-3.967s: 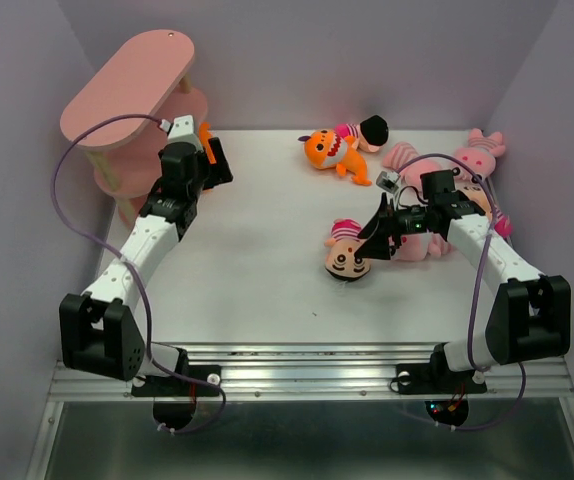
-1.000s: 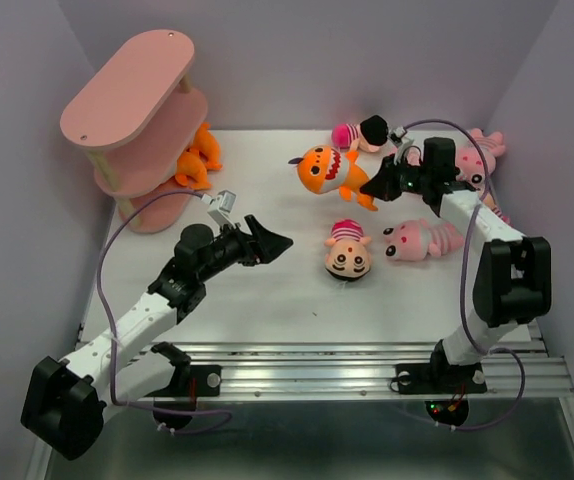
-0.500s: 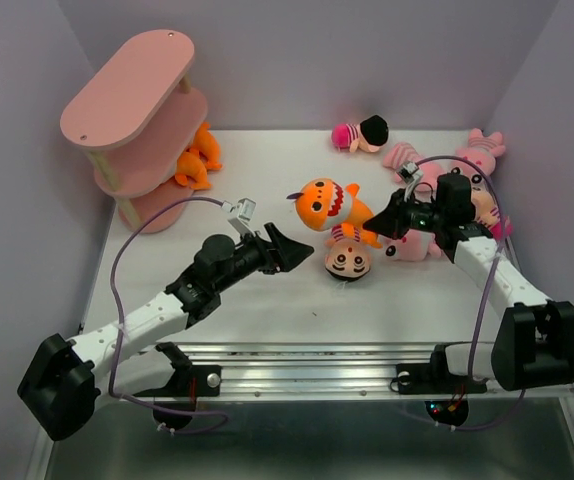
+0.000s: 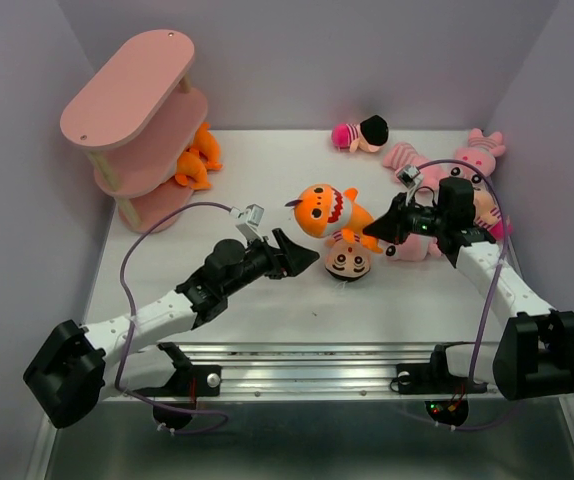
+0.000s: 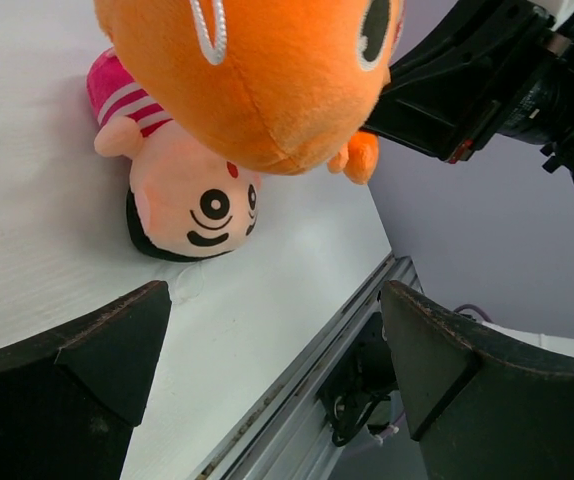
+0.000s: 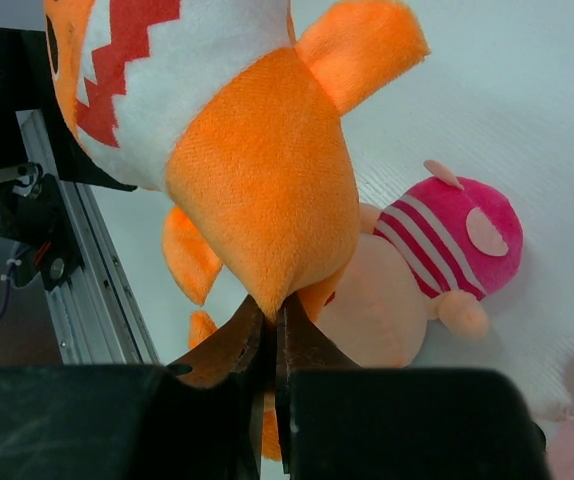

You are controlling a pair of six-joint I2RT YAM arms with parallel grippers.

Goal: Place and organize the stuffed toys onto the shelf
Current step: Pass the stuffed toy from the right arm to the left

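Observation:
My right gripper [image 4: 375, 228] [image 6: 273, 306] is shut on the tail end of an orange shark toy [image 4: 326, 207] [image 6: 255, 165] and holds it in the air over the middle of the table. Beneath it a black-haired doll [image 4: 347, 262] [image 5: 193, 203] [image 6: 443, 262] lies on the table. My left gripper [image 4: 305, 254] [image 5: 277, 300] stands open just left of the shark's head [image 5: 257, 80], with nothing between its fingers. The pink shelf [image 4: 132, 85] stands at the back left. Another orange toy [image 4: 195, 158] sits on a lower tier of it.
A second doll [image 4: 360, 133] lies at the back of the table. Pink striped animals [image 4: 472, 152] [image 4: 414, 247] lie at the right, close to my right arm. The metal rail [image 4: 307, 360] runs along the near edge.
My right gripper has carried the orange shark from the back to above the doll in the middle. My left arm has reached right, up to the shark, still open.

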